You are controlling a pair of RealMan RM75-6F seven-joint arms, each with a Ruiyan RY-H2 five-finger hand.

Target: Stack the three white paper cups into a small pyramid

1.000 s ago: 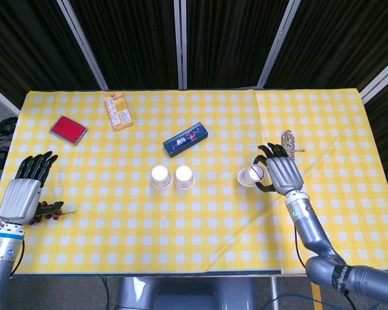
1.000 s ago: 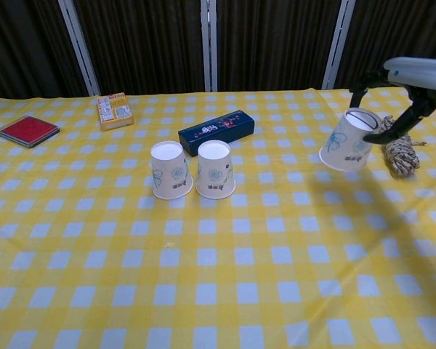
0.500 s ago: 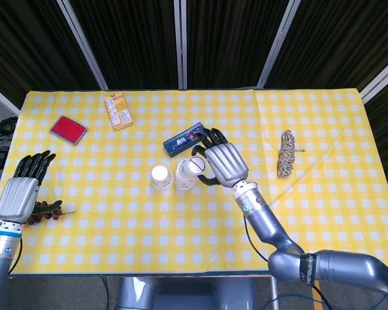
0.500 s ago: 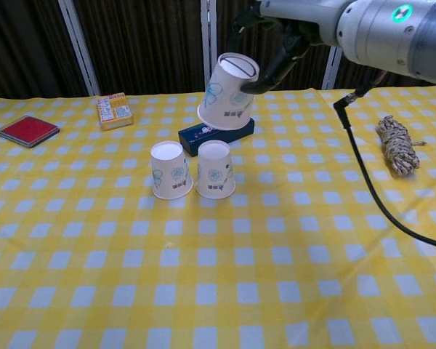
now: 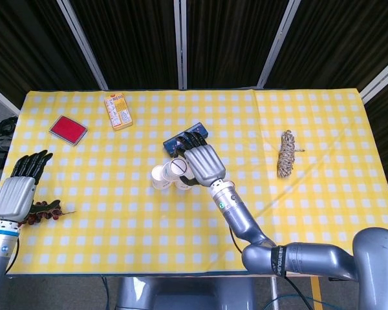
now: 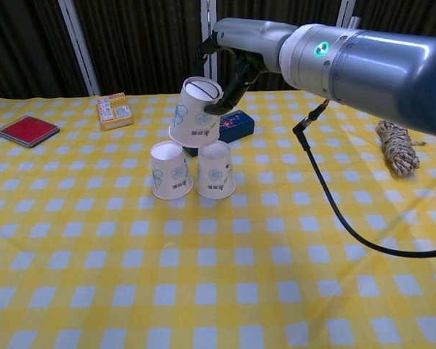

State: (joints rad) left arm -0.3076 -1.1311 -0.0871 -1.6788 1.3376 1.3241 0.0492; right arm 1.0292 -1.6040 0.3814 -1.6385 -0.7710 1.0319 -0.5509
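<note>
While my right hand [image 6: 229, 62] grips the third cup [image 6: 195, 113], it hangs tilted over the pair.
Two upturned cups [image 6: 192, 170] touch on the desk [image 6: 276, 276]; my left hand [image 5: 16, 194] lies open.

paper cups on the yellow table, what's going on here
The right robot hand holds the third paper cup upside down, tilted, just above the two base cups that stand side by side upside down on the table. It does not look released yet. The left robot hand rests open near the table's left edge.

Bright, even light — soft shadows.
</note>
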